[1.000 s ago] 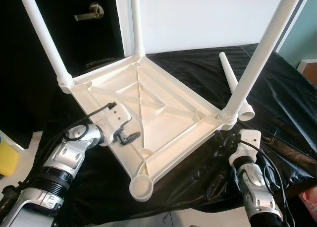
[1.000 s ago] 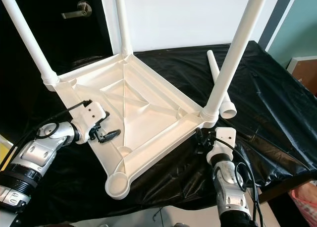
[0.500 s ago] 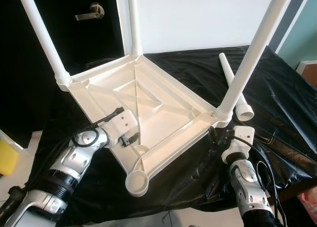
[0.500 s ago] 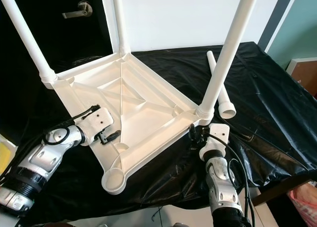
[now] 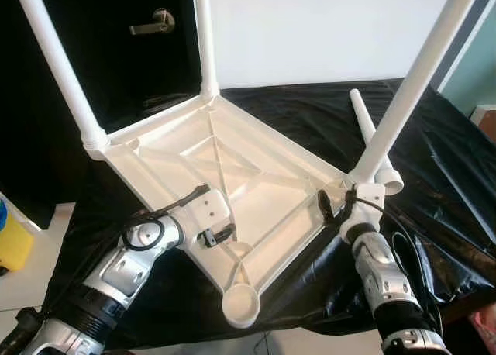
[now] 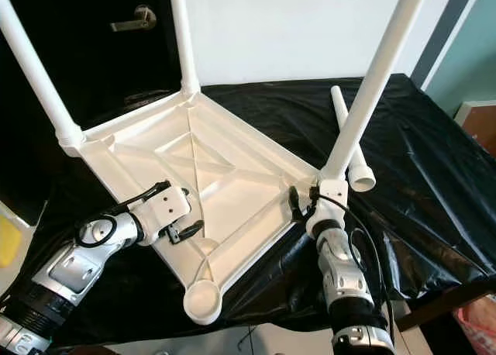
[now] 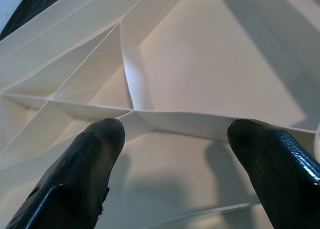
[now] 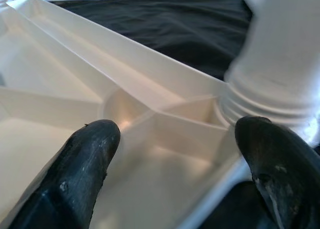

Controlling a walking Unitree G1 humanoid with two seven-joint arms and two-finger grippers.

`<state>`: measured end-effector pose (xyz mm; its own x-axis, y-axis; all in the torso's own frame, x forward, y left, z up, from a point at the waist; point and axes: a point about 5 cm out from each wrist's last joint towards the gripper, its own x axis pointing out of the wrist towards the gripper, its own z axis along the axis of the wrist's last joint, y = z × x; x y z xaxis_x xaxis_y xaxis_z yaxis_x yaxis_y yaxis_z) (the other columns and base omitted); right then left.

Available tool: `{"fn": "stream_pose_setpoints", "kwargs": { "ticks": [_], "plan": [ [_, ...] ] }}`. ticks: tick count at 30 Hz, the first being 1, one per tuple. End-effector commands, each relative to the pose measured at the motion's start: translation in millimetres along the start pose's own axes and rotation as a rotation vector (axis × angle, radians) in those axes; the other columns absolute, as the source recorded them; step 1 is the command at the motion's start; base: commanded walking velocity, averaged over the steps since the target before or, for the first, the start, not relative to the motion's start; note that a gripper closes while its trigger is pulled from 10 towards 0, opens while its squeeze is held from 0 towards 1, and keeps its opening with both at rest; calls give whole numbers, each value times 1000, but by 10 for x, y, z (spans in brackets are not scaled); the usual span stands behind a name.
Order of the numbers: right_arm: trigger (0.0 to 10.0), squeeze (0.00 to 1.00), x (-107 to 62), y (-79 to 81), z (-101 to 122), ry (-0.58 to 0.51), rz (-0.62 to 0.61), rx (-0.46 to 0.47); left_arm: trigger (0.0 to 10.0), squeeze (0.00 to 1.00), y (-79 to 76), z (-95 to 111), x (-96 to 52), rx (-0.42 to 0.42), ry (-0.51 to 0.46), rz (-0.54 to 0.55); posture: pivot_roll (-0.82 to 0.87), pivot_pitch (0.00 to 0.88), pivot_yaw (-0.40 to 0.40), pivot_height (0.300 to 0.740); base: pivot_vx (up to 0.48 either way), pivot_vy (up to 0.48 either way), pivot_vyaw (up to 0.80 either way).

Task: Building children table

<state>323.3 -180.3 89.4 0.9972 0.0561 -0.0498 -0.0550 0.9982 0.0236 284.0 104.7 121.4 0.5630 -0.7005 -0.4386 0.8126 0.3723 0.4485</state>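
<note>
Left eye view: left gripper [image 5: 219,236] and right gripper [image 5: 335,205], both spread apart, flank the upturned white table [image 5: 256,177], its ribs between their fingers.

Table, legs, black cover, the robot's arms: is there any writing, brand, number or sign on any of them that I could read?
None can be read.
Table: plain white ribbed plastic, no text.
Loose leg: plain white.
Black cover: unmarked.
Left gripper and right gripper: no label can be made out on their housings.
Door handle: bare metal, no sign.
Yellow object at the edge: too little in view to tell.
</note>
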Motion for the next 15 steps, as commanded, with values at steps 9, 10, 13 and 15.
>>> {"fn": "stream_pose_setpoints", "kwargs": {
  "ticks": [9, 10, 13, 15],
  "plan": [
    [10000, 0, 169, 204, 65, 3, 127, -4, 10000, 0, -305, 138, 151, -27, -54, -226, 12, 4, -25, 740, 0, 0, 0],
    [10000, 0, 177, 207, 83, -7, 126, -3, 10000, 0, -271, 134, 157, -22, -49, -198, 13, 4, -26, 740, 0, 0, 0],
    [10000, 0, 165, 205, 109, -32, 121, -8, 10000, 0, -117, 128, 134, -10, -53, -102, 14, 6, -26, 740, 0, 0, 0],
    [10000, 0, 123, 194, 149, -78, 105, -5, 10000, 0, 196, 137, 67, -21, -75, 74, 11, 10, -25, 740, 0, 0, 0]
  ]
}}
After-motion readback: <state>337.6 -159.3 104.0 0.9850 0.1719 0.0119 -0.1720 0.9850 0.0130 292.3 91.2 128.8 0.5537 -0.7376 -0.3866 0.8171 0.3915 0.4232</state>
